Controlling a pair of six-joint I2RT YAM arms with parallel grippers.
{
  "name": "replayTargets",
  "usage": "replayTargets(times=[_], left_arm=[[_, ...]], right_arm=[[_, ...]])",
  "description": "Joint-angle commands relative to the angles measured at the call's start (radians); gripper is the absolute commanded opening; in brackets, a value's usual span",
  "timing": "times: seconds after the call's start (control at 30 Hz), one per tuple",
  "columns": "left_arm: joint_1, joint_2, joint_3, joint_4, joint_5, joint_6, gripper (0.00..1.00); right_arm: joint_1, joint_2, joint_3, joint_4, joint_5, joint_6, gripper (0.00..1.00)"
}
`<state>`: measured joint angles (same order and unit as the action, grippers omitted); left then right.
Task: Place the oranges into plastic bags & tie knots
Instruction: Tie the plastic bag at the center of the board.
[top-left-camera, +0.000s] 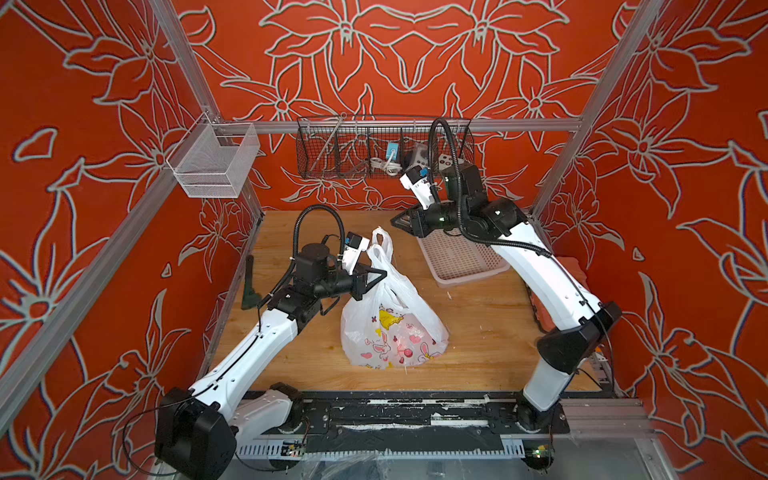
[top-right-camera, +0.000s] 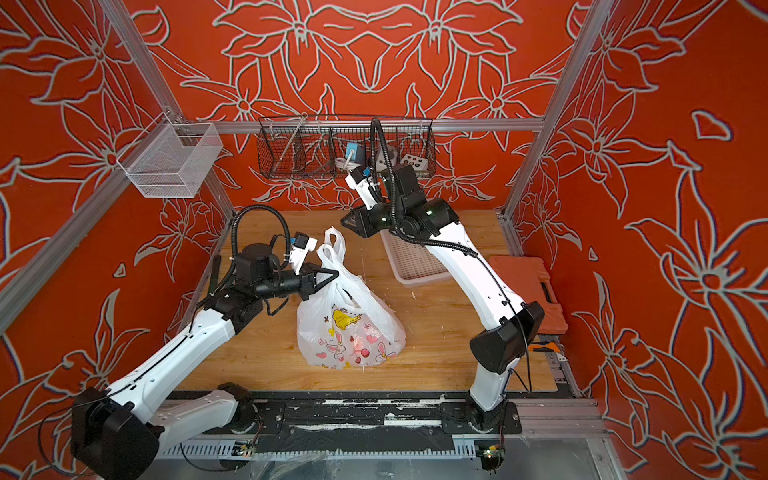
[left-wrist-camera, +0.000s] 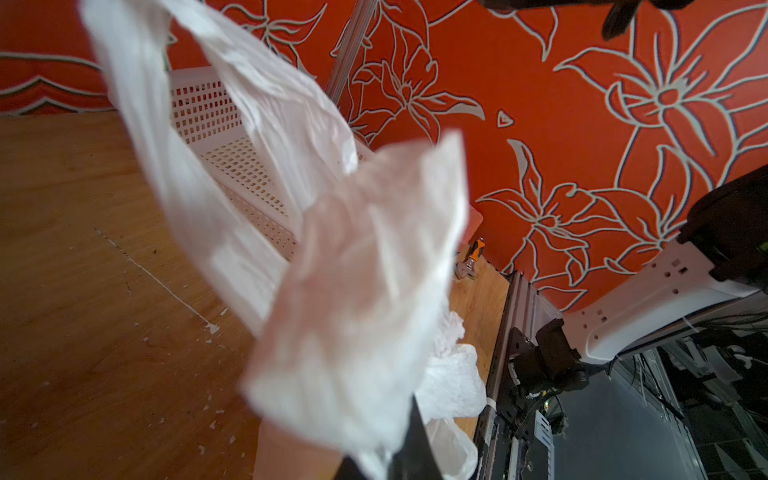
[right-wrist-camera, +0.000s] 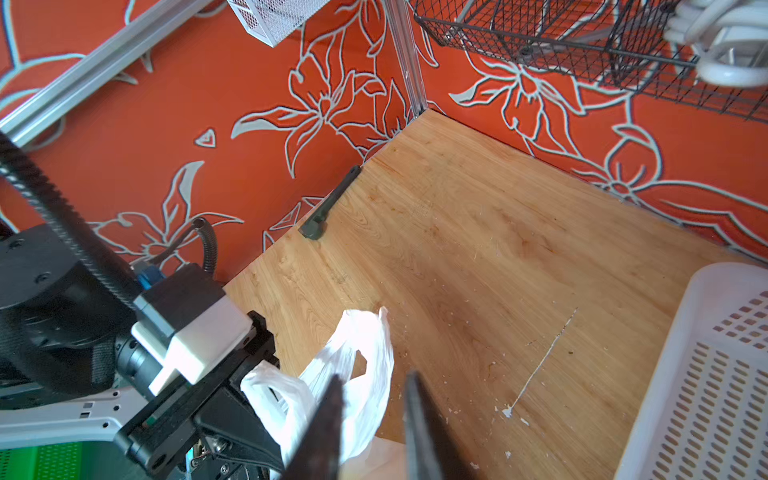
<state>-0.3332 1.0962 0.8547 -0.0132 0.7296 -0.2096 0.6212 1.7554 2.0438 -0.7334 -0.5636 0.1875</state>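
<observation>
**left has the bag's neck, right hangs free behind the loops**

the left gripper (top-left-camera: 380, 274) is clamped tight on the bag (top-left-camera: 392, 328), right where the film gathers below the loop handles (top-left-camera: 380, 243). its wrist view shows white film (left-wrist-camera: 353, 270) pinched at the finger. the bag sits mid-table (top-left-camera: 291, 357), belly down. an orange blush through the print (top-right-camera: 357, 345) is all that shows of the oranges. i can't count them.

the right gripper (top-left-camera: 395, 222) hangs raised beyond the bag, to the left of the white basket (top-left-camera: 461, 259). its jaws are partly parted with nothing between them, as its own camera shows (right-wrist-camera: 374, 378).

here's the relation that matters. the handles (right-wrist-camera: 361, 353) lie below the right gripper and toward the robot's side of it, near but apart. they run lengthwise up from the left's pinch, leaning toward the back wall. the left is already on the bag, so the right is the free arm for a loop, by my reckoning. no finished knot shows from here, just two loops standing open.
</observation>
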Motion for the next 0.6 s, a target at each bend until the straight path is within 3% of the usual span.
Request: replayTargets(times=[0.0, 0.17, 0.4, 0.5, 0.57], left_arm=[[0.002, -0.032, -0.003, 0.035, 0.019, 0.006, 0.0], [0.002, -0.043, 0.001, 0.03, 0.013, 0.027, 0.0], [0.002, -0.035, -0.002, 0.028, 0.004, 0.037, 0.0], [0.002, -0.036, -0.005, 0.03, -0.008, 0.036, 0.0], [0.002, -0.04, -0.008, 0.033, -0.019, 0.034, 0.0]], right_arm=[[-0.004, 0.034, 0.016, -0.037, -0.037, -0.016, 0.59], [0.01, 0.087, 0.05, -0.042, -0.074, 0.003, 0.7], [0.038, 0.139, 0.075, -0.007, -0.146, 0.053, 0.71], [0.041, 0.153, 0.088, 0.002, -0.153, 0.066, 0.61], [0.041, 0.169, 0.116, -0.012, -0.146, 0.063, 0.45]])
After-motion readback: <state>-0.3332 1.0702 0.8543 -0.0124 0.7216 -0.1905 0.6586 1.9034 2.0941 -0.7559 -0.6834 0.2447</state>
